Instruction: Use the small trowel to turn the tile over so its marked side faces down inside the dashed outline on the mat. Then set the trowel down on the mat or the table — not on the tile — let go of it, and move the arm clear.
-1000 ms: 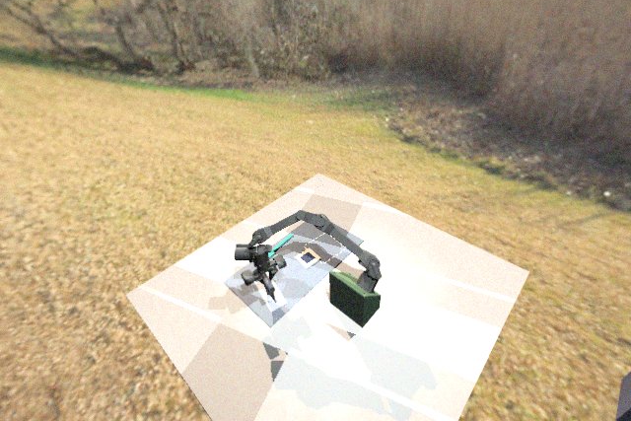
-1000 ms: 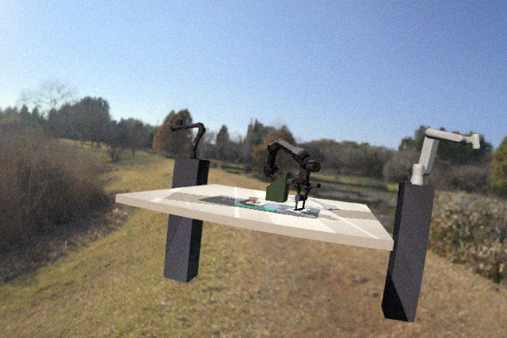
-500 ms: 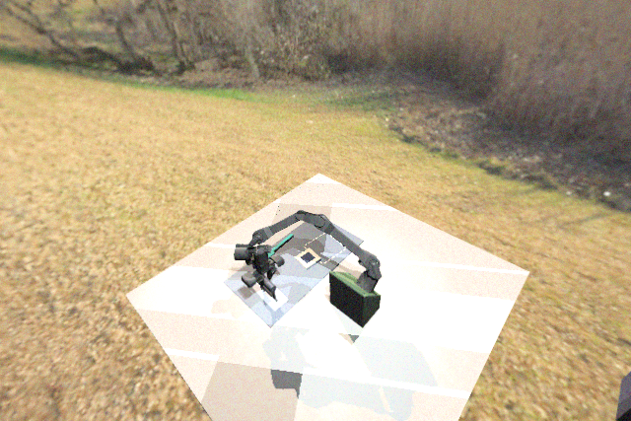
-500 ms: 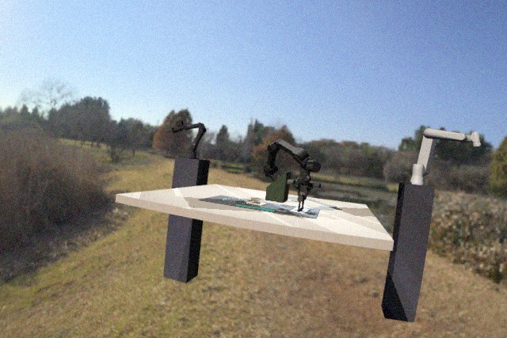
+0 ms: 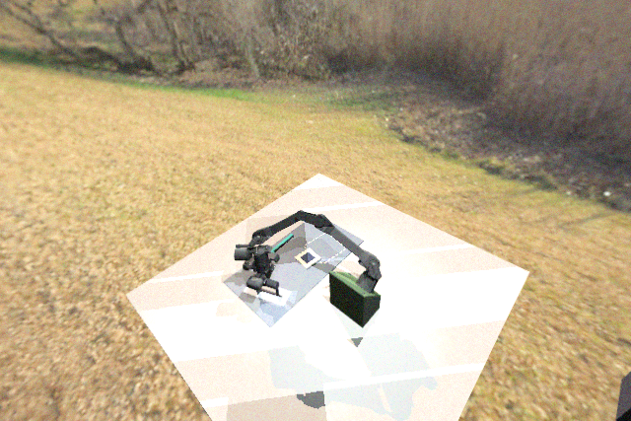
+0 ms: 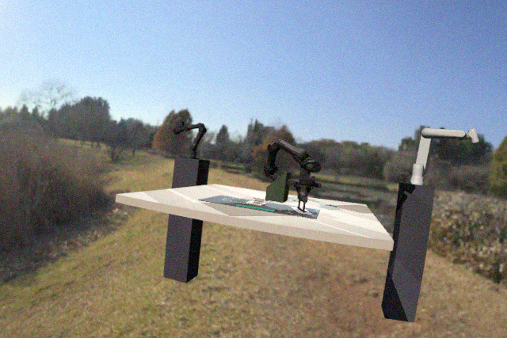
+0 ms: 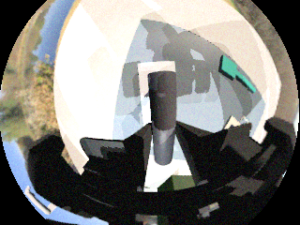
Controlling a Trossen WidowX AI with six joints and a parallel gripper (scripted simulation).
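My gripper (image 5: pixel 265 289) (image 6: pixel 302 208) (image 7: pixel 162 124) is shut on the dark upright handle of the trowel (image 7: pixel 161 100), low over the near end of the grey-blue mat (image 5: pixel 301 279) (image 6: pixel 216 199) (image 7: pixel 127 110). The trowel's pale blade shows around the handle in the wrist view; its tip and contact with the mat are unclear. The tile (image 5: pixel 308 257) (image 6: pixel 257 202) lies on the mat with its dark-blue marked square up, and is mostly hidden by a finger in the wrist view. The dashed outline (image 5: pixel 336 256) is beside the tile, toward the mat's far end.
A long teal object (image 5: pixel 282 242) (image 6: pixel 256 207) (image 7: pixel 228 67) lies along one side of the mat. The dark green block (image 5: pixel 351 299) (image 6: pixel 278 190) under the arm's base stands beside the mat. Other arms, one dark (image 6: pixel 197 138) and one white (image 6: pixel 424 150), stand on pedestals outside the table.
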